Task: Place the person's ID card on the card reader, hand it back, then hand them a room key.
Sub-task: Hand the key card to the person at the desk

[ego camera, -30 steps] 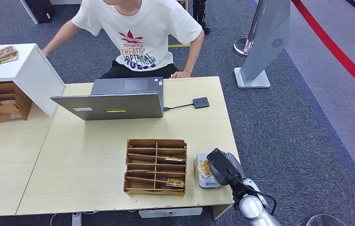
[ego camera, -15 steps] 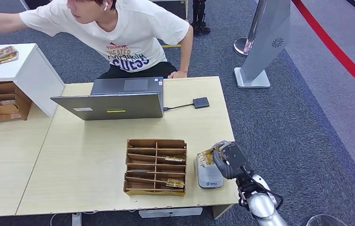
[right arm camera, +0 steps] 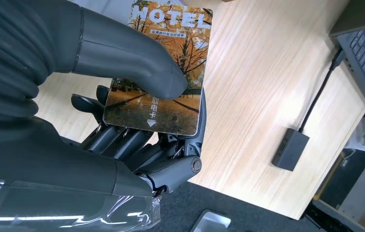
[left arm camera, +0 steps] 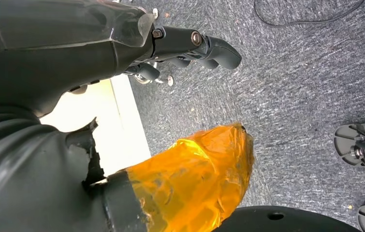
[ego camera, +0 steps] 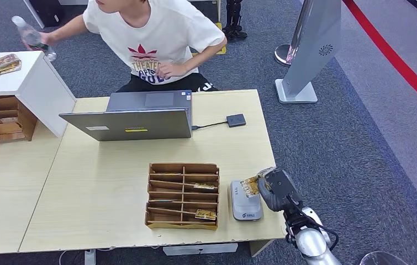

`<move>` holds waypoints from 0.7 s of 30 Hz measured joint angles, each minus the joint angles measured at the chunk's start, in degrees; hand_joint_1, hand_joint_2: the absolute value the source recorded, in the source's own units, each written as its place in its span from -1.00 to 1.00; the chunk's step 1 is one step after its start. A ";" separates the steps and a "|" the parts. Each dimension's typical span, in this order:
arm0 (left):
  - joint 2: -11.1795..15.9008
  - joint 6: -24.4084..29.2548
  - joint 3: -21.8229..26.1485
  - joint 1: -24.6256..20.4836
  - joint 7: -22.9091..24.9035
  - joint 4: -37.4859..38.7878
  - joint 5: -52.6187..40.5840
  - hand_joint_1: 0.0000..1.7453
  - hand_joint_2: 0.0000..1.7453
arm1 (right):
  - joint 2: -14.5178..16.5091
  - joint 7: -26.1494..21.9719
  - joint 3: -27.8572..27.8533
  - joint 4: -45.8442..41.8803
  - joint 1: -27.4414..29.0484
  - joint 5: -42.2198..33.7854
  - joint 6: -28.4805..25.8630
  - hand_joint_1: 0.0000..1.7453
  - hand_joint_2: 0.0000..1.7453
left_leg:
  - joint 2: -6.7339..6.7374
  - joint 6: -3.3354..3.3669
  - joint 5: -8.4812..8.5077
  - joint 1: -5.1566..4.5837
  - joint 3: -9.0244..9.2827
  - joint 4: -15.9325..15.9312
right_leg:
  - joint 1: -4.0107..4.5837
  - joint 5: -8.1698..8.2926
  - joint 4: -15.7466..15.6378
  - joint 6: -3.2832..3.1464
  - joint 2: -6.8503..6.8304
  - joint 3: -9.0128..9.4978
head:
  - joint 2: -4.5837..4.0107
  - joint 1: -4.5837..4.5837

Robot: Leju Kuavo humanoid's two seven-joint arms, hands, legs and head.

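Right dark many-fingered hand (ego camera: 274, 187) raised on silver arm, thumb (right arm camera: 127, 53) pressing orange autumn-print hotel card (right arm camera: 163, 72) against fingers. Left hand (left arm camera: 122, 53) hangs low, holds nothing.

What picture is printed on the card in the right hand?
Orange autumn trees under the word HOTEL on the card; right wrist view shows it best.

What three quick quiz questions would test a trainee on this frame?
1. True or false: the right hand holds a card printed "HOTEL".
2. Which is nearest the right hand? A) laptop B) reader C) white cabinet
3. Fill in: the person holds a ____ over the white cabinet.

Key: 1 true; 2 B; 3 bottle.
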 joint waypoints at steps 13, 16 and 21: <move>-0.07 0.00 -0.01 -0.01 0.00 0.00 0.07 -1.00 -1.00 | 0.04 0.44 -0.11 3.89 -0.14 0.83 -0.21 1.00 1.00 | -0.01 0.00 0.00 0.00 -0.02 0.00 | 0.00 0.00 0.00 0.00 -0.01 0.01 | 0.00 0.00; -0.08 0.00 -0.02 -0.01 0.00 0.00 0.08 -1.00 -1.00 | 0.15 0.49 -0.07 4.63 -0.21 0.93 -0.17 1.00 1.00 | -0.01 0.00 0.00 0.00 -0.02 0.00 | 0.00 0.00 0.00 0.00 -0.01 0.01 | 0.00 0.00; -0.09 0.00 -0.02 -0.01 0.00 0.00 0.08 -1.00 -1.00 | 0.27 0.49 -0.05 5.35 -0.29 0.94 -0.17 1.00 1.00 | -0.01 0.00 0.00 0.00 -0.02 0.00 | 0.00 0.00 0.00 0.00 -0.01 0.01 | 0.00 0.00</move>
